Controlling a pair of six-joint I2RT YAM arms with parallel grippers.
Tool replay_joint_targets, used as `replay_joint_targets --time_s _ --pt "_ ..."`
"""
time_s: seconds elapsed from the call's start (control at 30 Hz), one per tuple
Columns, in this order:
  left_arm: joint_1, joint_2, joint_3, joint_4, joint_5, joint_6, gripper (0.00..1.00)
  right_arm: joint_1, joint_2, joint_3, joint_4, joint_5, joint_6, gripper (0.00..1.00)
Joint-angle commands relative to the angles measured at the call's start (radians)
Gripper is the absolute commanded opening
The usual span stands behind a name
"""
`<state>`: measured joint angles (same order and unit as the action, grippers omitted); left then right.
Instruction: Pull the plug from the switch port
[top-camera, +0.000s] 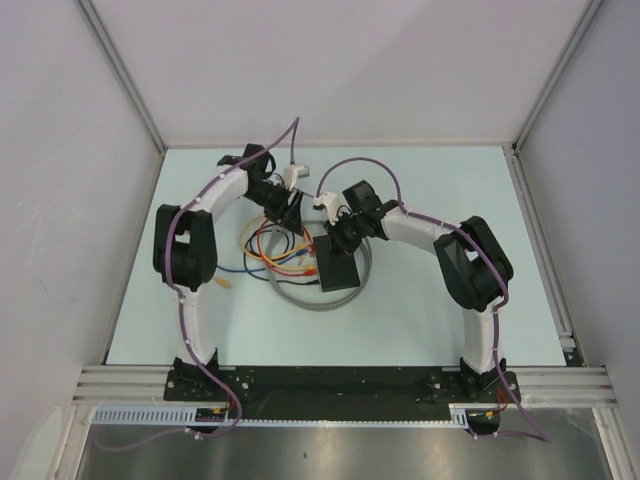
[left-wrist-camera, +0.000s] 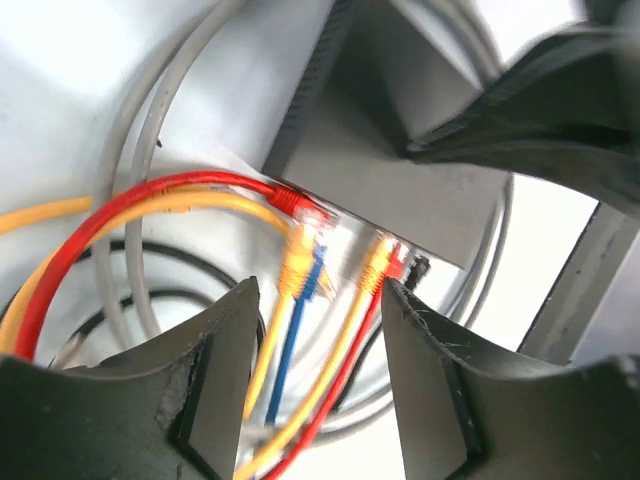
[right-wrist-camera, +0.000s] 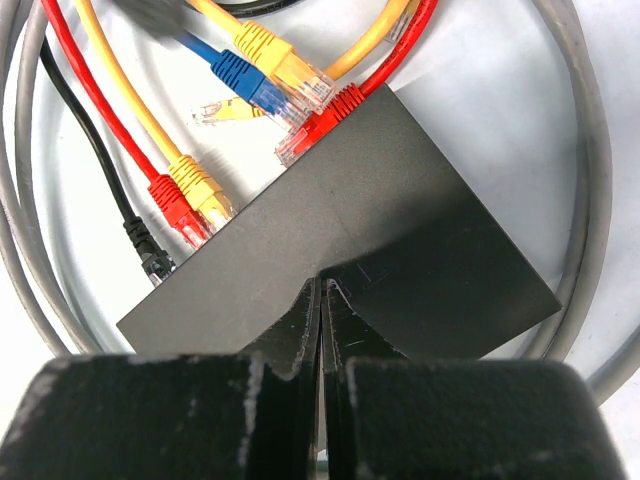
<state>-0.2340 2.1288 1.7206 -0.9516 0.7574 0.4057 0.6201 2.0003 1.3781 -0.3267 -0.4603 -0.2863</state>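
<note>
touching switch (right-wrist-camera: 380, 230) top: right gripper (right-wrist-camera: 320, 292), closed, empty | left gripper (left-wrist-camera: 320, 295) spread, above cables (left-wrist-camera: 298, 265) at switch

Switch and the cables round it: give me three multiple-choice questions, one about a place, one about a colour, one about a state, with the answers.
1. Where does the right claw press down?
A. on top of the switch
B. on the bare table
C. on a yellow plug

2. What colour is the cable looped round the outside of the switch?
A. green
B. grey
C. pink

3. How is the left claw?
A. shut on a blue plug
B. shut on nothing
C. open

Answers:
1 A, its closed tips meet the black top in the right wrist view.
2 B, the grey cable curves past the switch.
3 C, a wide gap shows the coloured cables through it.
</note>
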Motion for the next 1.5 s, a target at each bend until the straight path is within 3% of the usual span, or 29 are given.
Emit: replay_joint_targets --time_s 0.0,0.1,0.2,0.33,0.7,0.77,0.87,0.9,1.0,1.17,1.23,1.47 --pt "0.022 -0.229 -0.039 0.049 -0.074 0.065 0.59 0.018 0.054 -0.047 -0.110 0.046 -0.016 0.00" --pt "0.053 -0.274 -0.096 0.140 -0.359 -0.082 0.63 0.018 0.055 -0.047 -0.110 0.045 -0.016 0.00" --pt "0.133 -0.262 -0.131 0.158 -0.502 -0.237 0.61 0.018 0.058 -0.047 -0.106 0.043 -0.014 0.00" --pt "0.214 -0.202 -0.139 0.166 -0.532 -0.300 0.58 0.024 0.064 -0.047 -0.101 0.041 -0.014 0.00" --pt "0.214 0.020 -0.006 0.136 -0.513 -0.278 0.60 0.029 0.049 -0.047 -0.112 0.060 -0.022 0.00" --pt "0.214 0.046 0.005 0.134 -0.555 -0.278 0.54 0.030 0.048 -0.047 -0.112 0.063 -0.022 0.00" --pt "0.214 0.059 0.011 0.132 -0.589 -0.266 0.34 0.030 0.048 -0.047 -0.109 0.064 -0.022 0.00" --pt "0.214 0.056 0.010 0.129 -0.599 -0.254 0.19 0.030 0.048 -0.047 -0.110 0.066 -0.022 0.00" --pt "0.219 0.007 -0.006 0.135 -0.557 -0.229 0.01 0.027 0.049 -0.047 -0.110 0.066 -0.024 0.00" --pt "0.231 -0.214 -0.033 0.211 -0.567 -0.200 0.00 0.024 0.051 -0.047 -0.110 0.064 -0.024 0.00" --pt "0.291 -0.271 0.013 0.194 -0.605 -0.186 0.00 0.026 0.052 -0.047 -0.109 0.064 -0.022 0.00" --pt "0.407 -0.355 0.056 0.178 -0.740 -0.006 0.00 0.026 0.060 -0.047 -0.103 0.054 -0.016 0.00"
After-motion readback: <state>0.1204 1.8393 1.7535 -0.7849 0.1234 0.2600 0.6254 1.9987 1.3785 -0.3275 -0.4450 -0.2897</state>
